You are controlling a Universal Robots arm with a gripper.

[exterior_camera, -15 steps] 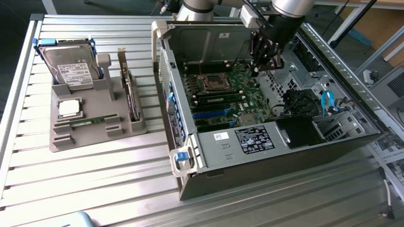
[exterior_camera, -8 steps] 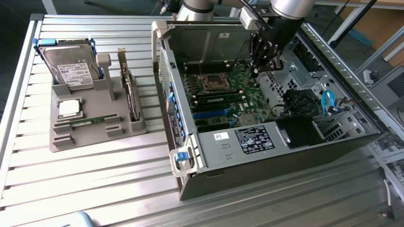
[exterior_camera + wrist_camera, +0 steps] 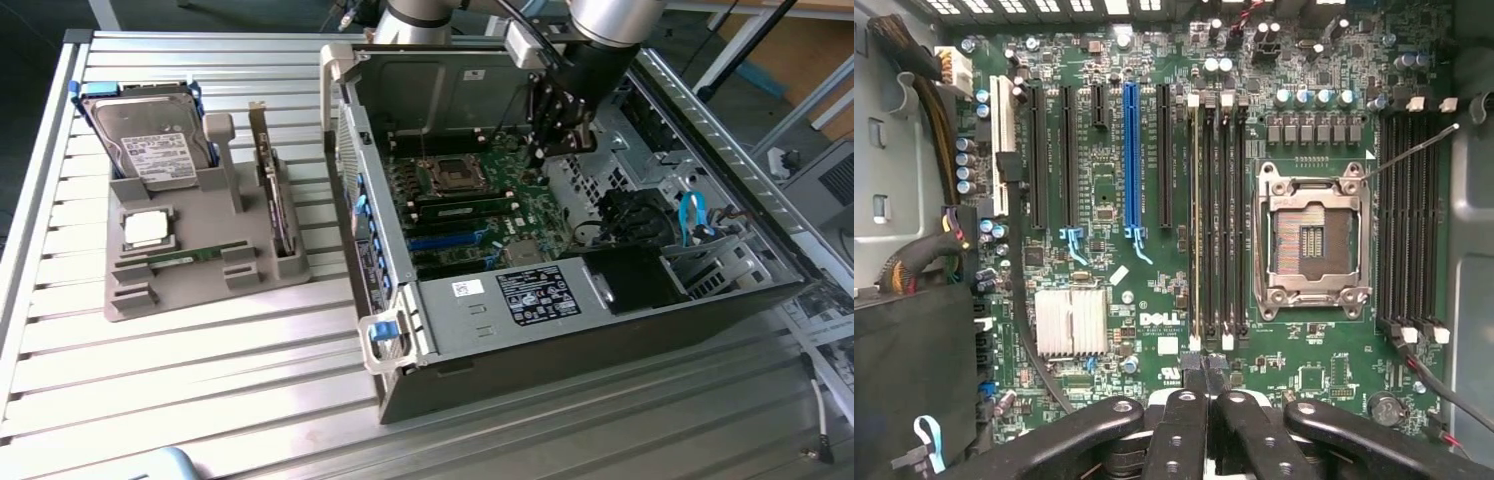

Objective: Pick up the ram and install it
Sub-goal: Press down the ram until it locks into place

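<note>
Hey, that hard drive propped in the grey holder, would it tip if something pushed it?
Probably heavy for its size: the hard drive looks like a solid metal block. Posts of the grey holder seem to brace its lower end, so a light push likely won't tip it.

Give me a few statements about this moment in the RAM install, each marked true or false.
1. The CPU socket on the motherboard is empty. True.
2. The hard drive is mounted inside the case. False: it stands in the grey holder on the table, at the exterior view's left.
3. The gripper is inside the open case, over the motherboard. True.
4. The gripper's fingers are spread wide. False: they are shut, tips together.
5. A card sits in the blue slot. False: that slot is empty.
</note>
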